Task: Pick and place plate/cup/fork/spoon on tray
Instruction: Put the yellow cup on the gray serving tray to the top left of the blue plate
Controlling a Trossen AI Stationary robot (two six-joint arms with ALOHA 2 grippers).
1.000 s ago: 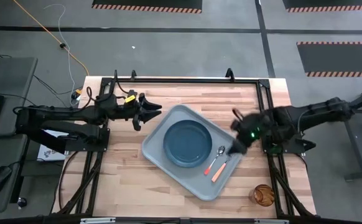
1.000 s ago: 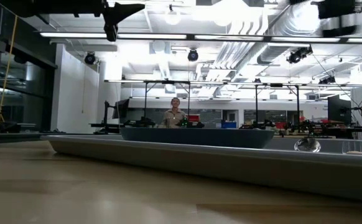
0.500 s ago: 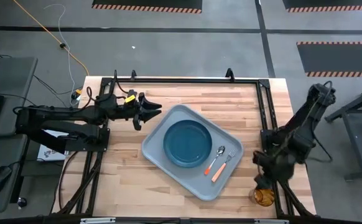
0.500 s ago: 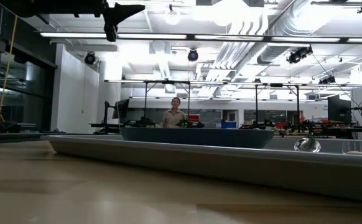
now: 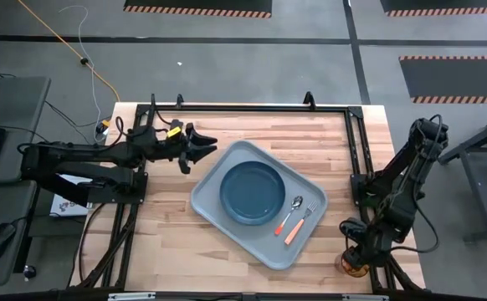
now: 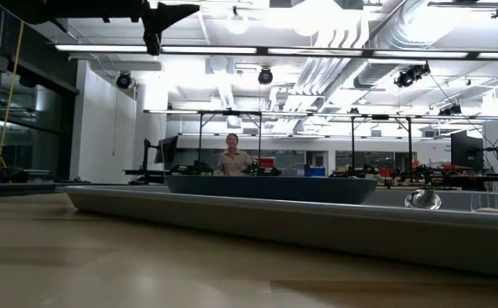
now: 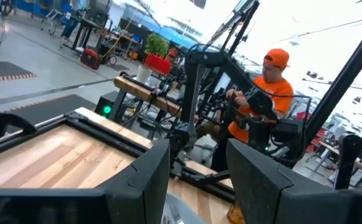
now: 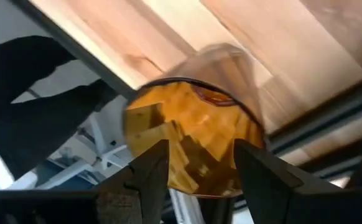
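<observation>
Three items on tray (image 5: pixel 212 203): plate (image 5: pixel 253 192), spoon (image 5: pixel 291 212), fork (image 5: pixel 300 222).
Cup (image 8: pixel 193 140): on table, off tray.
Right gripper (image 8: pixel 196 155): fingers parted above cup.
Left gripper (image 7: pixel 196 180): parted, holding nothing.
Writing: none legible.

The right arm is swung away from the tray (image 5: pixel 270 251), where its gripper was over the fork (image 5: pixel 300 224) and spoon (image 5: pixel 290 215) a second ago, and is now folded down at the table's front right corner. The right gripper (image 5: pixel 354 258) is brought directly over the cup (image 8: pixel 193 140), which is largely covered by it in the high view; in the right wrist view the cup is seen close beyond the spread fingers (image 8: pixel 145 171).
</observation>
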